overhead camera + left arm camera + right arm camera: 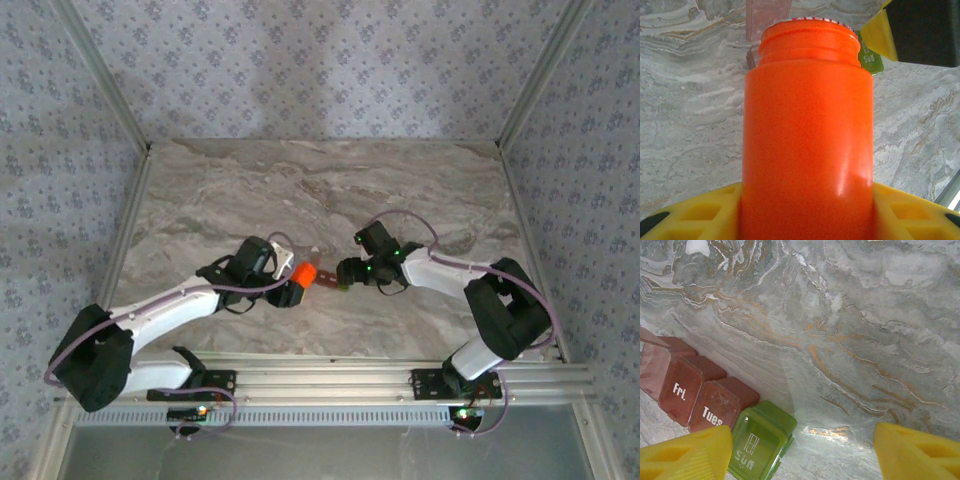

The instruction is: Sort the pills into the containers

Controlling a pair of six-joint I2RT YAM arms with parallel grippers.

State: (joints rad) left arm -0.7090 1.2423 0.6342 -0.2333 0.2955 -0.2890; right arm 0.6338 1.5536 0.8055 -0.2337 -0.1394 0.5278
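Containers [705, 400] make up one flat strip of joined, lidded compartments: dark red-brown ones lettered "Fri." and "Tues", then a green compartment [760, 440] lettered "SUN" at the end. You'll find the strip lying on the marble table [865, 315] just past the mouth of the orange pill bottle [807, 150], green end farthest from that mouth. Your left gripper [807, 220] is clenched around the bottle's body, its uncapped mouth pointed at the strip. Your right gripper [800, 455] hangs released over the green end, beyond the bottle's mouth, jaws apart and clasping nothing.
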